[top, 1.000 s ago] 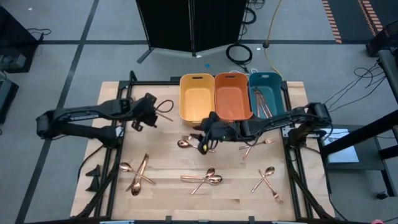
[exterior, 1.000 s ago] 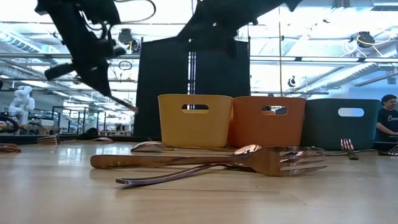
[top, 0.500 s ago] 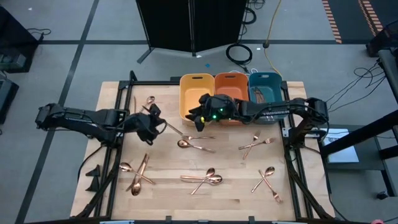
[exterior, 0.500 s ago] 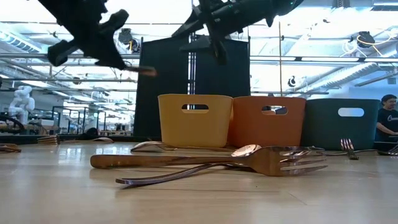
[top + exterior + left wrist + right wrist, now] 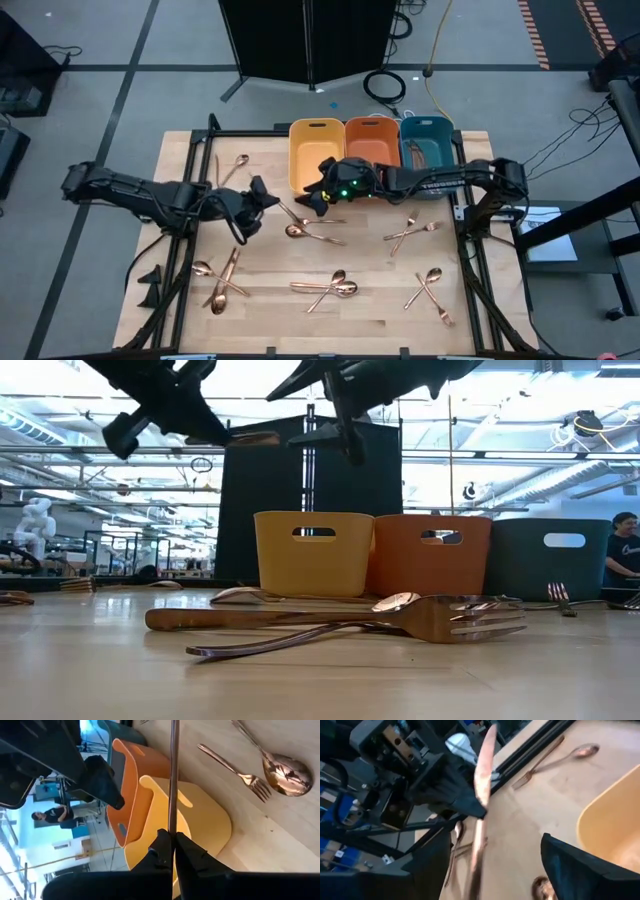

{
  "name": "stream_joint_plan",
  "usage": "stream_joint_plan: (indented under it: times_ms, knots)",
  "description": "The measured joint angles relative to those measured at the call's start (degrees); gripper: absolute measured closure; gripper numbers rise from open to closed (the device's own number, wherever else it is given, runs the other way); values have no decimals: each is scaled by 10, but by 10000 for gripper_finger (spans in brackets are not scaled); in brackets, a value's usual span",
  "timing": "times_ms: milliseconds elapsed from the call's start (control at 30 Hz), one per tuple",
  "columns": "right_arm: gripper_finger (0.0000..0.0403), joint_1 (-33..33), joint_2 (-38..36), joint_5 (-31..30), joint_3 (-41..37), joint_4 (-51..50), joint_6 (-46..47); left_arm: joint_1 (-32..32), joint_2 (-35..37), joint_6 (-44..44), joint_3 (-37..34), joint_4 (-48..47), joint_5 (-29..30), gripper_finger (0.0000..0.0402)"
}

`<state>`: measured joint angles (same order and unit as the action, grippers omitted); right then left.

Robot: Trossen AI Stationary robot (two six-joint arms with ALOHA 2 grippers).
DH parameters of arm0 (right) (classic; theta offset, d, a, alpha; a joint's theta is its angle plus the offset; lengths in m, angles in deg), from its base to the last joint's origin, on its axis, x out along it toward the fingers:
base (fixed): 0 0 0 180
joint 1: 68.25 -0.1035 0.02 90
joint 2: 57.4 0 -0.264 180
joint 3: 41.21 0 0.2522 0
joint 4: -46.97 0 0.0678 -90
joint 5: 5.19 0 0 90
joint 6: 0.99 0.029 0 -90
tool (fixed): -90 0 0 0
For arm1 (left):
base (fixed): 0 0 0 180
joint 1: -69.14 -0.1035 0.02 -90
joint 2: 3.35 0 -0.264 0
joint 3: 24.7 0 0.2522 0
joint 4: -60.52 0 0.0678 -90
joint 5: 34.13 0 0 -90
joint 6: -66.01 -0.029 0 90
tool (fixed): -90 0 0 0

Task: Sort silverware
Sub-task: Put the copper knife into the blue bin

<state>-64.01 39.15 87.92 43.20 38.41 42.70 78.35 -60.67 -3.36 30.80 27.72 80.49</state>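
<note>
Mostly wooden table (image 5: 380, 305) | silverware (image 5: 330, 288) scattered | room: possibly workshop

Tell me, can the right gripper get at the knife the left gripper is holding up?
Probably yes. The right gripper is open, facing the knife that the left gripper holds in the air, with nothing visible between them.

3 bins (image 5: 372, 155) in row at table (image 5: 380, 318) back edge, silverware (image 5: 330, 287) scattered in front
</note>
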Motion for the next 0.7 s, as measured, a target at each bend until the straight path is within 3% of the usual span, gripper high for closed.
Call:
stream_joint_plan:
  times_ms: [400,567,700]
  knots:
    - [121,-20,0,-30,0,-16,19,26,-33,-54,0,22,-1,402]
    - [121,-49,0,-36,0,-17,-2,13,-34,-121,0,95,10,402]
    - [121,-75,0,-71,0,-17,-22,-5,-35,-123,0,97,-3,402]
